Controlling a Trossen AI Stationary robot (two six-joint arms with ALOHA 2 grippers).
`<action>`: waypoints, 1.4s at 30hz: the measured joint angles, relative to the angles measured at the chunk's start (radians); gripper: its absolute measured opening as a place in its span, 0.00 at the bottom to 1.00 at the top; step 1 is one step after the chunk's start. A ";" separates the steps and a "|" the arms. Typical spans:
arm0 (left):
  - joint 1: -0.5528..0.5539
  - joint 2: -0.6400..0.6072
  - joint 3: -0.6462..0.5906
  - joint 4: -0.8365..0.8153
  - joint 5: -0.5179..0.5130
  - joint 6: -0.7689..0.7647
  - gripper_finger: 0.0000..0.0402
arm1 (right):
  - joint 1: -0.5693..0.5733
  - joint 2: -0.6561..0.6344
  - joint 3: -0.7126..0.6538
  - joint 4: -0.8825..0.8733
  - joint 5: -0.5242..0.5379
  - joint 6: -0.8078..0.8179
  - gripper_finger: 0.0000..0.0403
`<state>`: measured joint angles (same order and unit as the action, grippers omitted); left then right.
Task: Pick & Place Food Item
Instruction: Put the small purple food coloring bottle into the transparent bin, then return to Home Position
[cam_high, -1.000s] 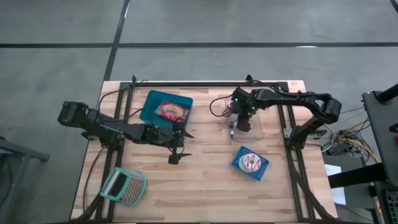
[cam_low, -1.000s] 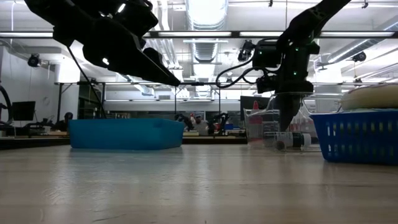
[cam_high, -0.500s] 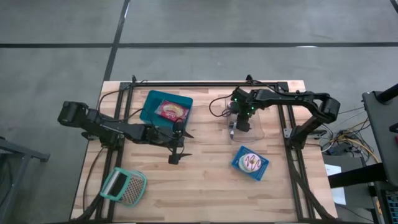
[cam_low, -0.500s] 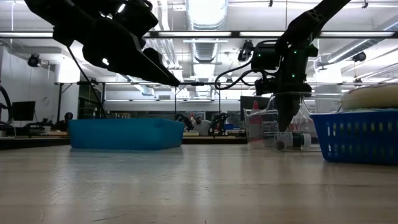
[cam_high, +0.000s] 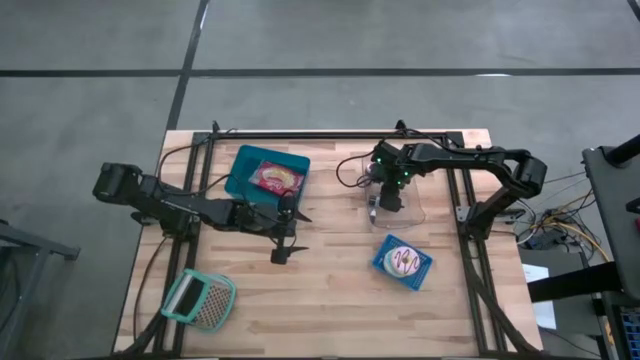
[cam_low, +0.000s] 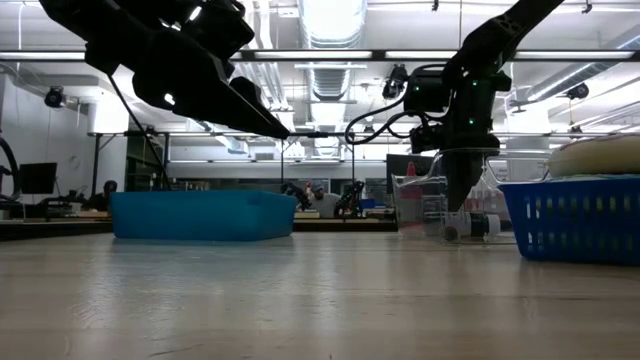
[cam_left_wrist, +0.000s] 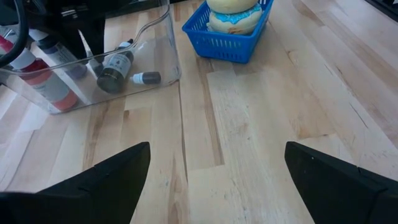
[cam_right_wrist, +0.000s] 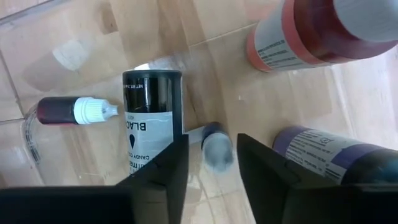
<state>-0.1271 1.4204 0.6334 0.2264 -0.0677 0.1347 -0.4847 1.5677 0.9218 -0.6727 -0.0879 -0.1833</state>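
The right gripper, fingers parted and empty, hangs over a small pale-capped bottle in the clear bin to grasp it, while the left gripper waits released at mid-table

Two dark arms on screen, both matte black from base to tip. At middle left of the overhead frame, the left arm starts from a chunky rounded base and runs through slim jointed links. Its gripper carries two broad, wedge-shaped black fingers, plain and unmarked. Over at upper right, the right arm shows the same black housings, with small green lights glowing near the wrist. A thin dark cable loops off beside it, likely its own wiring, though that is hard to confirm. The right gripper has flat black fingers with squared edges.
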 joint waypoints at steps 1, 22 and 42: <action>0.000 0.000 0.000 0.000 0.000 0.002 0.94 | 0.000 0.000 0.000 0.000 0.000 0.000 0.35; 0.000 0.000 0.000 0.000 0.000 0.004 0.94 | 0.000 -0.009 0.025 0.059 0.012 0.019 0.53; 0.001 -0.002 0.000 0.002 -0.045 -0.079 0.94 | 0.072 -0.229 0.051 0.138 -0.034 0.131 0.55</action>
<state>-0.1265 1.4181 0.6334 0.2280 -0.1127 0.0559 -0.4125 1.3390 0.9730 -0.5349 -0.1224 -0.0527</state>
